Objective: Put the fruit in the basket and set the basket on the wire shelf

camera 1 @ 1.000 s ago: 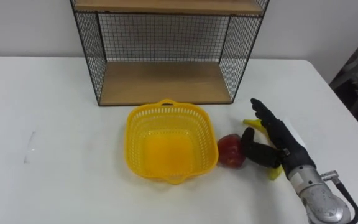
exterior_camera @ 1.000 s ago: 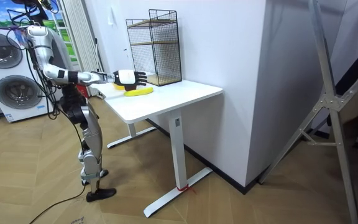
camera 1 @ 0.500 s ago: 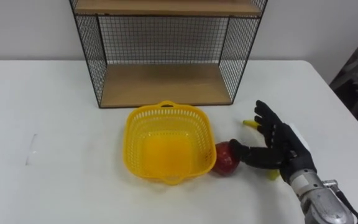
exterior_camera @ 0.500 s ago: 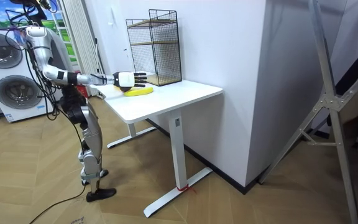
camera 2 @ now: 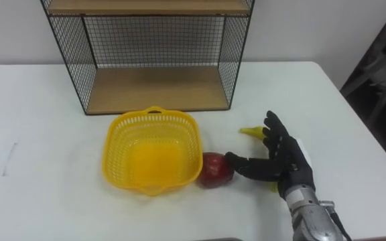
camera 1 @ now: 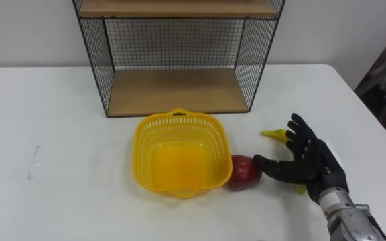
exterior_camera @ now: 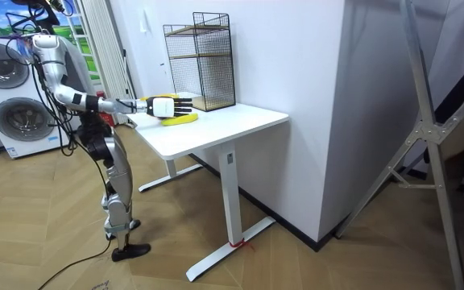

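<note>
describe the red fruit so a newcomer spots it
On the white table, in front of the wire shelf, sits a yellow basket. The apple lies at its right side, next to the open right hand. It is round and dark red, unlike the yellow banana by that hand.

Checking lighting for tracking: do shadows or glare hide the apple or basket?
No: left eye view, the round red apple casts only a faint shadow on the white table, no glare; right eye view, the yellow plastic mesh basket is evenly lit.
</note>
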Motion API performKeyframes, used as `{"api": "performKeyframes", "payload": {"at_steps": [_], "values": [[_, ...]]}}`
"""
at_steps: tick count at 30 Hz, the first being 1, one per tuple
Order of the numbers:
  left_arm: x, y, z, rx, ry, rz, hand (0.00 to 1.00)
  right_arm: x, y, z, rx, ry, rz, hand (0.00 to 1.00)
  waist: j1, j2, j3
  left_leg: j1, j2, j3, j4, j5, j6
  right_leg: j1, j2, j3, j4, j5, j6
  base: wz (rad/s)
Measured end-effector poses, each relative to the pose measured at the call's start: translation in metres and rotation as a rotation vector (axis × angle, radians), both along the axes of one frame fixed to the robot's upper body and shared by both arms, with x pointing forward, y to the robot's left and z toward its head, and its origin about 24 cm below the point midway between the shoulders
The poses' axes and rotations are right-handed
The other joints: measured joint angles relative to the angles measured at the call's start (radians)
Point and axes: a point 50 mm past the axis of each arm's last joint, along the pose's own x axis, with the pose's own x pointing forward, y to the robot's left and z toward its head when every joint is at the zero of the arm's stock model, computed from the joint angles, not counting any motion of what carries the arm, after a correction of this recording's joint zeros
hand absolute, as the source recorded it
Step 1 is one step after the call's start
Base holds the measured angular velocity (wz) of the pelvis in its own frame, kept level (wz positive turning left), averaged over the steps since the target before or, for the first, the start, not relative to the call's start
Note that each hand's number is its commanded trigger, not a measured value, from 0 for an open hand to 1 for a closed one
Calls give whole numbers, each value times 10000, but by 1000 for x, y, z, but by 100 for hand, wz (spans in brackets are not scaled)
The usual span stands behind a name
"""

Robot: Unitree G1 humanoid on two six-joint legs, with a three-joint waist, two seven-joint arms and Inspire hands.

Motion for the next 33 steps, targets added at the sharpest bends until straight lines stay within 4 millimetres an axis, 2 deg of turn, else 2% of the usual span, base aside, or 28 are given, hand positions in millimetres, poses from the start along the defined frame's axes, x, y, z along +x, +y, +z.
{"api": "performKeyframes", "payload": {"at_steps": [5, 9, 15, 21, 25, 30, 33], "values": [[-3, -2, -1, -59, 59, 36, 0, 0, -1, 0, 245, -25, -156, 0, 4, 5, -3, 3, 7, 25, 6, 0, 0, -13, 15, 47, 2, 1, -1, 0], [-6, -2, 0, -55, 126, 66, 0, 0, -2, 0, 1077, -145, -680, 0, -13, 13, -7, -18, 9, 32, 10, 0, -1, -37, 17, 28, 2, 1, -1, 0], [-6, -3, -1, -69, 125, 76, 0, 0, -3, 2, 2056, -349, -1089, 0, -13, 140, -11, -62, 8, 30, 11, 0, -1, -92, 12, -5, 17, 3, -4, 0], [-6, -3, -1, -73, 111, 74, 0, 5, 1, 14, 2393, -927, -967, 0, -56, 210, -38, -77, 9, 39, 14, 0, -1, -108, 13, 34, 19, 3, -4, 0], [-4, -3, 0, -67, 26, 57, 0, 10, 5, 26, 2416, -1430, -644, 0, -79, 191, -37, -88, 9, 57, 6, 0, -1, -137, 13, 29, 11, 2, -4, 0], [-4, -3, 0, -74, 7, 59, 0, 11, 8, 29, 2282, -1581, -145, 0, -196, 111, -25, -95, 2, 53, 40, 0, -1, -155, 12, 40, -6, 1, -2, 0], [-3, -3, 0, -68, -16, 44, 0, 11, 11, 34, 1691, -1730, 328, 0, -220, 45, -66, -188, 2, 66, 65, 0, -1, -323, 12, 76, 3, 1, -3, -1]]}}
